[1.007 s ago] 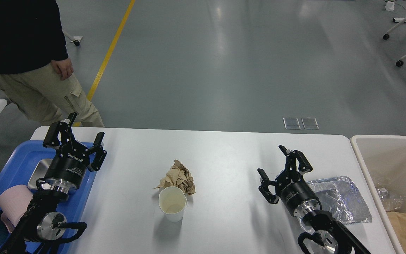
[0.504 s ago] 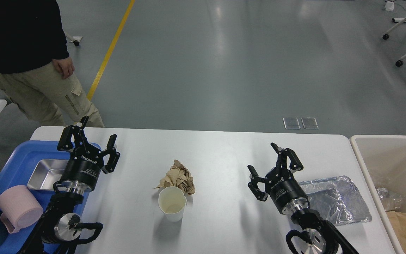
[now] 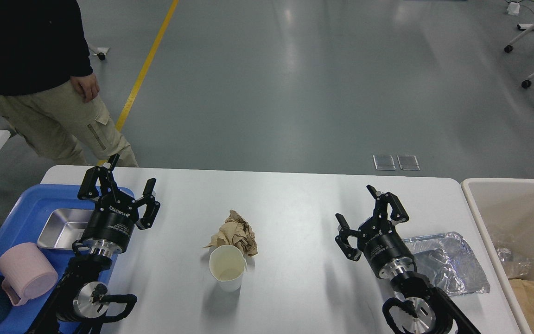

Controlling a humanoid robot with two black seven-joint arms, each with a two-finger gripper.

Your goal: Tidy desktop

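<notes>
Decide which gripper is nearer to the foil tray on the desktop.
Right. The right gripper hangs open just left of the foil tray; the left gripper is open far across the desktop, by the blue tray.

We saw the large white rectangular desktop (image 3: 295, 195) carrying a crumpled brown paper wad (image 3: 235, 237) touching an upright white paper cup (image 3: 226, 268) just in front of it. A flattened silver foil tray (image 3: 452, 262) lay near the right edge, beside a beige plastic bin (image 3: 480, 218). Our left gripper (image 3: 118, 185) hovered with fingers spread at the edge of a blue plastic tray (image 3: 26, 208) holding a steel pan (image 3: 63, 227) and pink mug (image 3: 26, 273). Our right gripper (image 3: 372, 208) was likewise spread.
</notes>
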